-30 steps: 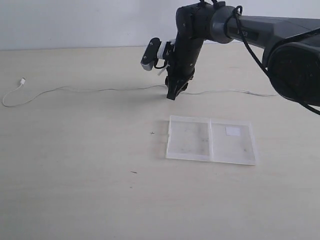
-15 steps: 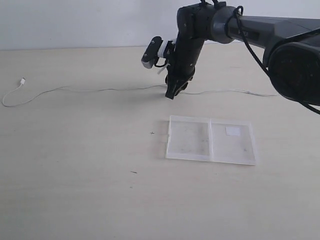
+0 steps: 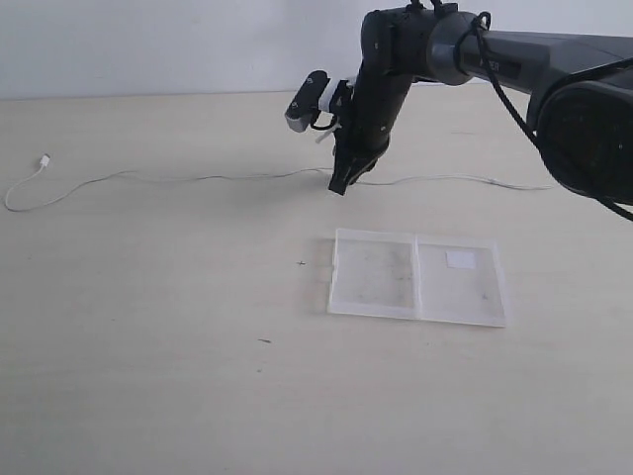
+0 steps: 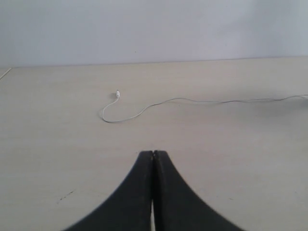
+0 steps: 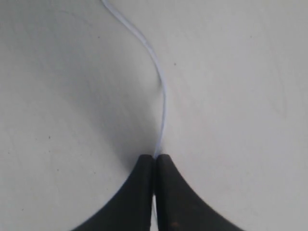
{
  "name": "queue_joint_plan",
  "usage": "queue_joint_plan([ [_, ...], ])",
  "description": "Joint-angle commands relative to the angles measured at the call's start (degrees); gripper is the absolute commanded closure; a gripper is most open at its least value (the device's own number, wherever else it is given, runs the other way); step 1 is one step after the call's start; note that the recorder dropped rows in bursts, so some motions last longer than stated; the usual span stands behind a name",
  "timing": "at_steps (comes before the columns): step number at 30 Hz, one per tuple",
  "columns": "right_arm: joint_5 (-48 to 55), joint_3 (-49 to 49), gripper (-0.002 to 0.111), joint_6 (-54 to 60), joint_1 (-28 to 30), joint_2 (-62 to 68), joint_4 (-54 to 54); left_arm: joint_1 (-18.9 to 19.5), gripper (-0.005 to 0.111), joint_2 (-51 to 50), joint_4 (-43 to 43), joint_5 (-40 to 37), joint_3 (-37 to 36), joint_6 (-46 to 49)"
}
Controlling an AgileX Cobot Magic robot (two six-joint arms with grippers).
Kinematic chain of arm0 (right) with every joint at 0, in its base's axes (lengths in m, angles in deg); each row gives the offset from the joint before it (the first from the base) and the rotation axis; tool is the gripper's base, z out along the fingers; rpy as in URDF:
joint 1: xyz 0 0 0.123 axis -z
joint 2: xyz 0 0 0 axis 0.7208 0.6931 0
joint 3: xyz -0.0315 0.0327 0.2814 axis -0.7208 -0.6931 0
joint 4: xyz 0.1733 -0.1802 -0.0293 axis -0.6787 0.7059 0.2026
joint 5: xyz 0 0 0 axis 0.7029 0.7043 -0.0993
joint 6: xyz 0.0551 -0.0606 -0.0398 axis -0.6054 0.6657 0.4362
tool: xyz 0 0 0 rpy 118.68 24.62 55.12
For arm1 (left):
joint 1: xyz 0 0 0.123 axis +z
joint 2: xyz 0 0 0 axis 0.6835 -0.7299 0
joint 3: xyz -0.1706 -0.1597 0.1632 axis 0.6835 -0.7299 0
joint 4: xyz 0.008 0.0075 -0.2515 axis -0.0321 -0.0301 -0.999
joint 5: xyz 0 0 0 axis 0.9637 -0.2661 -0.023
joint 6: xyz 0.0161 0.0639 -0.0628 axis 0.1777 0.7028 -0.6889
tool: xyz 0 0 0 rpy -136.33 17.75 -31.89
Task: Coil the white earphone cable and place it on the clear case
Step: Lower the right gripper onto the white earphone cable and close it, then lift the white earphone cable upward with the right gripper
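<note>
The white earphone cable (image 3: 198, 178) lies stretched across the far part of the table, its small end piece (image 3: 45, 160) at the far left. Its right stretch (image 3: 475, 180) passes behind the right arm, and the earbuds are out of view. My right gripper (image 3: 339, 186) points down at the cable's middle and is shut on it; in the right wrist view the cable (image 5: 161, 82) curves away from the closed tips (image 5: 154, 157). The clear case (image 3: 376, 277) lies flat in front of that gripper, with a white sticker (image 3: 460, 259) on its right panel. My left gripper (image 4: 153, 153) is shut and empty, facing the cable (image 4: 192, 100) and its end piece (image 4: 118, 92).
The right arm's black links and hanging cables (image 3: 554, 89) fill the upper right of the exterior view. A pale wall (image 3: 148, 40) stands behind the table. Small dark specks (image 3: 264, 341) mark the tabletop.
The right arm has shifted slightly to the right with its gripper still pinching the cable's middle. The cable and case have hardly moved.
</note>
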Motion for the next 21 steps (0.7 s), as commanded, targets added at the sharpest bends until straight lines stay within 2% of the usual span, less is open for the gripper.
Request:
queue_joint_plan([
  [1,-0.88,0.44,0.108,0.34,0.16,-0.13,0.19,-0.40,0.107,0.36,0.21,0.22,0.03,-0.25],
  [9,-4.72,0.44,0.108,-2.49,0.16,-3.03,1.19,-0.40,0.107,0.36,0.21,0.22,0.03,-0.25],
  [21,-10.63,0.44,0.108,-15.29,0.16,-11.30,12.18,-0.40,0.107,0.36,0.21,0.22,0.03,-0.25],
])
